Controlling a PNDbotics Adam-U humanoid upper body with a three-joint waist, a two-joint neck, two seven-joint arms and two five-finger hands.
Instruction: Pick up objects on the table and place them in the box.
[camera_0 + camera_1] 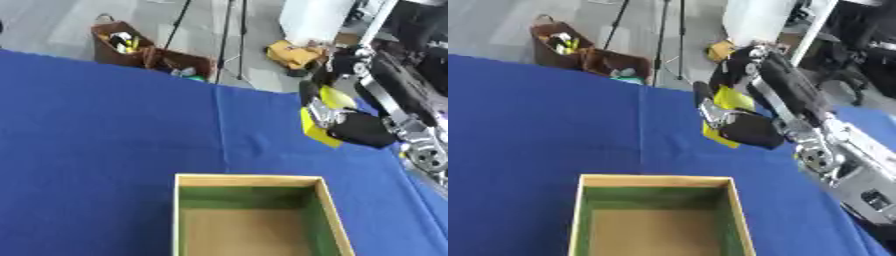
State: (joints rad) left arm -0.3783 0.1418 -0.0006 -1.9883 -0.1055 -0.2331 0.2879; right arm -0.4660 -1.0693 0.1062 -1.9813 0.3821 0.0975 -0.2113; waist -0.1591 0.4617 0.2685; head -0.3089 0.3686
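Blue-clothed surface (pixel 105 130) filling most of view, lying askew. Wooden box (pixel 576 220) with green inner walls sitting open at near edge, nothing showing inside. Right arm (pixel 798 100) reaching in from upper right, above far right part of surface. Right robot hand (pixel 741 125) curling fingers around flat yellow object (pixel 730 99), holding it in air beyond box's far right corner, well apart from box. Left robot hand not appearing in either view.

We see bare blue table (pixel 105 125) between right hand (pixel 741 125) and box (pixel 248 181); only box walls obstruct.
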